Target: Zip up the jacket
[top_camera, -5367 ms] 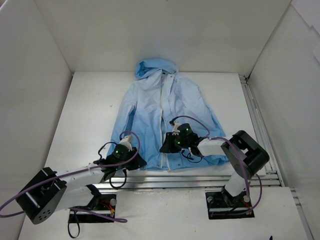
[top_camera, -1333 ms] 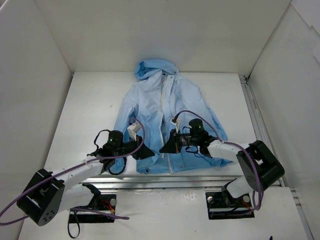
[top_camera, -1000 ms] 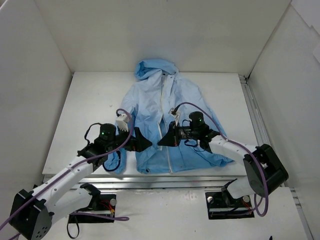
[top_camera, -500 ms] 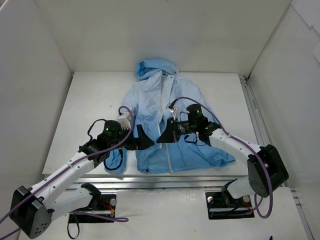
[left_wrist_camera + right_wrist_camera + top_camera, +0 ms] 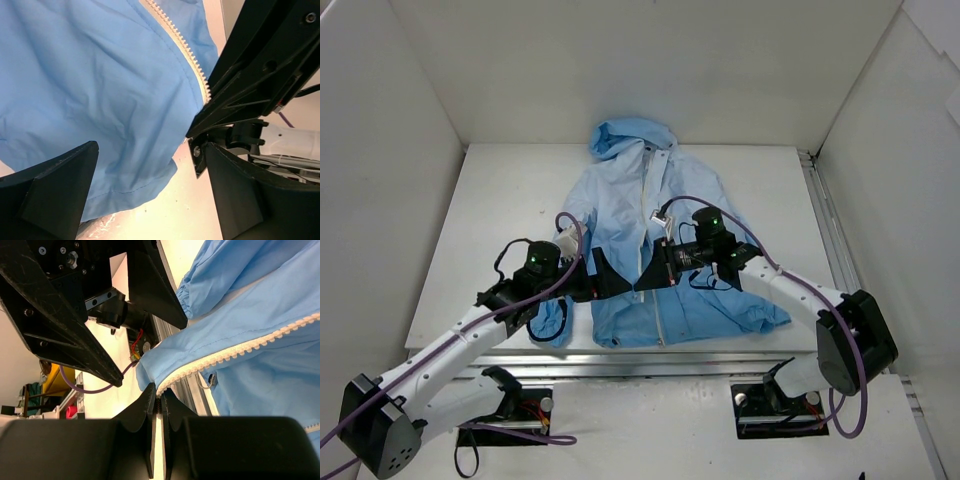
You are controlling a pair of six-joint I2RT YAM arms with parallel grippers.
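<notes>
Blue jacket (image 5: 620, 200): zipper (image 5: 235, 352) vanishes into the clamped right gripper (image 5: 159, 402); left gripper (image 5: 151, 146) gapes wide.

The white surface (image 5: 490, 210) in front of me carried the light-blue jacket (image 5: 615, 205) about its middle, hood toward the far wall and hem toward the near edge. One sleeve lay out to the left, the other to the right. A metal rail (image 5: 825, 230) ran along the surface's right side.
</notes>
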